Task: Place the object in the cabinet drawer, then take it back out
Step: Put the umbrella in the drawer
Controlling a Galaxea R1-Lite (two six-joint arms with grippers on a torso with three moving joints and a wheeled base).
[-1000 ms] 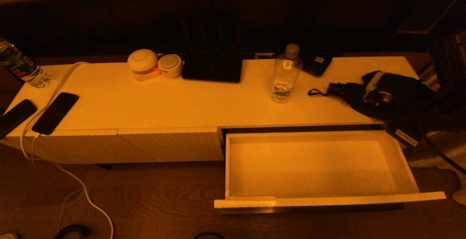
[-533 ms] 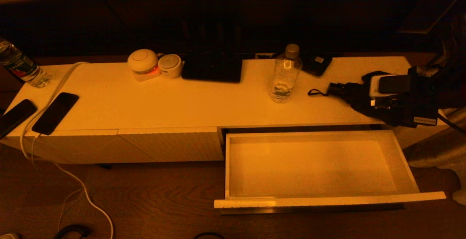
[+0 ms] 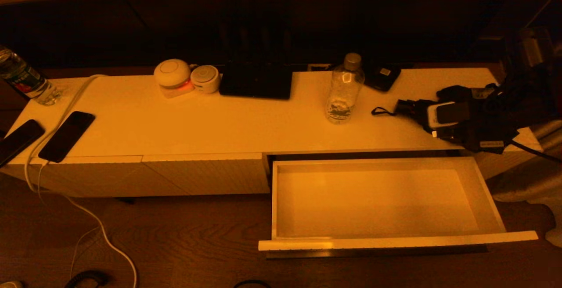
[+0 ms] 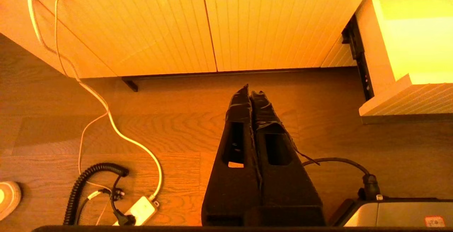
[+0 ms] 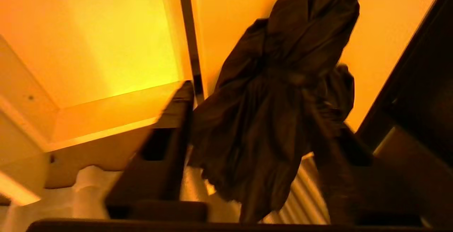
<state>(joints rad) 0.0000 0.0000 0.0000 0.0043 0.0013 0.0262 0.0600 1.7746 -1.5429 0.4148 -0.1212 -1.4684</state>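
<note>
Crumpled black folded umbrella (image 3: 415, 109) on cabinet (image 3: 219, 125).

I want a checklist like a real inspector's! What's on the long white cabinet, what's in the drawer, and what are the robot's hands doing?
Surface: long white cabinet top, mostly bare in the middle.
Job's things: cabinet drawer pulled open, nothing seen inside; folded black umbrella lying at the top's right end.
Clutter: clear bottle, two round white gadgets, two dark phones, another bottle at the far left.
Grippers: right gripper open, its fingers either side of the umbrella; left gripper shut, hanging above the floor.
Cables: white cable running off the top to the floor; coiled black cord.
Surroundings: wooden floor, dark wall behind.
</note>
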